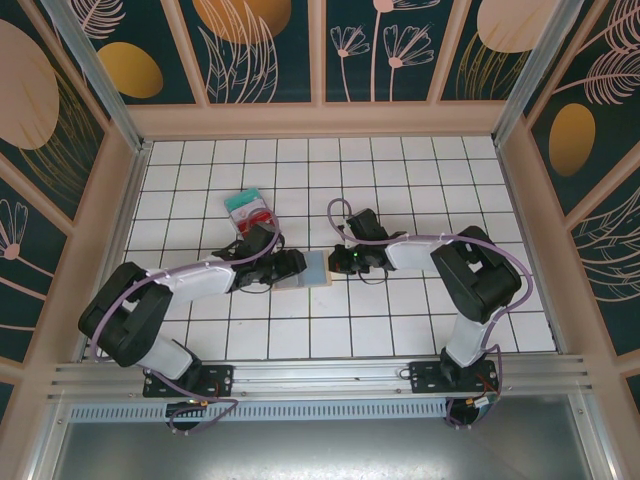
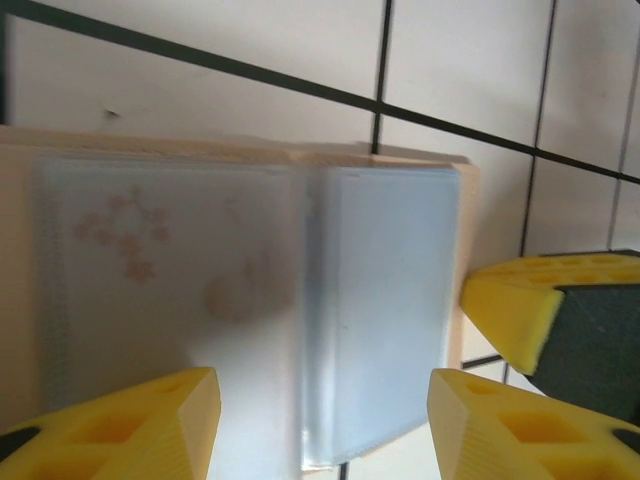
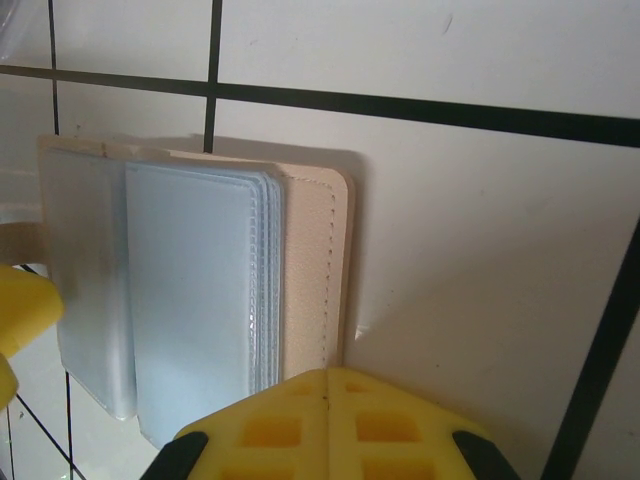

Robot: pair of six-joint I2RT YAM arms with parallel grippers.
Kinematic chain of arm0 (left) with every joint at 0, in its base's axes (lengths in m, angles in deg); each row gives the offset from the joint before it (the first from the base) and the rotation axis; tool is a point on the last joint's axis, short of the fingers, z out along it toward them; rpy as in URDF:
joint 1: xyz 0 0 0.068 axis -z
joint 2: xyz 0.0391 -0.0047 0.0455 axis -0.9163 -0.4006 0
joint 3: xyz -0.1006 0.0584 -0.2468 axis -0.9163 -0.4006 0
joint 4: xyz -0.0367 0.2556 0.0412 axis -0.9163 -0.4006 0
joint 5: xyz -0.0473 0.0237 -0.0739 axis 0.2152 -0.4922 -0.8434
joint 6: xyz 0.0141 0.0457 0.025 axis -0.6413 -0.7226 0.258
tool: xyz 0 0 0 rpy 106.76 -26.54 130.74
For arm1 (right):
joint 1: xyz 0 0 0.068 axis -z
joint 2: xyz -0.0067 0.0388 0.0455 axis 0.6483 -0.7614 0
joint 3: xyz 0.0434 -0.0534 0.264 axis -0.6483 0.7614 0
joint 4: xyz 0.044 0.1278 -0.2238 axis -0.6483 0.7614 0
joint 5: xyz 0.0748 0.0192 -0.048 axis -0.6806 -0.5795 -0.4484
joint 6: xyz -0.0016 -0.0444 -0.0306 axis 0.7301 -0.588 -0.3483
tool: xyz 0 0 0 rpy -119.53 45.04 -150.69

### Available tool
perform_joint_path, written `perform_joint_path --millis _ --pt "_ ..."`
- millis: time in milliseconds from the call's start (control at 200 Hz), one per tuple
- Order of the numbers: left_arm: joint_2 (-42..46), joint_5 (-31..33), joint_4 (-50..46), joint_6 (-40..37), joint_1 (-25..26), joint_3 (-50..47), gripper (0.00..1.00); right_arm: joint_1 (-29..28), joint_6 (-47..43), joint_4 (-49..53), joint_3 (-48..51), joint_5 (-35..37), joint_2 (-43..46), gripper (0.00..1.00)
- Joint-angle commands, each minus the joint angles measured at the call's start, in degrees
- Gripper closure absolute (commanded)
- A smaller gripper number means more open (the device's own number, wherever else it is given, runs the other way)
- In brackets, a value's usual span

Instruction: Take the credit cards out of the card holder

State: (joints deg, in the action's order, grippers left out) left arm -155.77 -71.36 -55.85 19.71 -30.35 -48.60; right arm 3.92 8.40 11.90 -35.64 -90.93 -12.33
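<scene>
white tiled table (image 1: 400, 330) bears the open card holder (image 1: 303, 270); left tool (image 2: 322, 410) spread, right tool (image 3: 327, 395) pressed together.

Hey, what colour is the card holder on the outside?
The card holder is pale tan outside, with blue-grey sleeves inside. Clearest in the right wrist view.

A: How does the left arm (image 1: 185, 285) lie?
B: Elbow out at 8 o'clock, forearm reaching toward 3 o'clock. The left gripper (image 1: 292, 266) has its jaws apart.
A: And the right arm (image 1: 478, 270)?
B: Mirrored, reaching toward 9 o'clock. The right gripper (image 1: 345, 262) is closed tight.
</scene>
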Motion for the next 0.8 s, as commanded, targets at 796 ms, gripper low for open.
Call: perform_joint_path --millis 796 --pt "1.19 8.42 -6.41 0.41 0.27 -0.15 0.43 -0.73 0.2 1.04 1.23 -0.05 -1.34 1.0"
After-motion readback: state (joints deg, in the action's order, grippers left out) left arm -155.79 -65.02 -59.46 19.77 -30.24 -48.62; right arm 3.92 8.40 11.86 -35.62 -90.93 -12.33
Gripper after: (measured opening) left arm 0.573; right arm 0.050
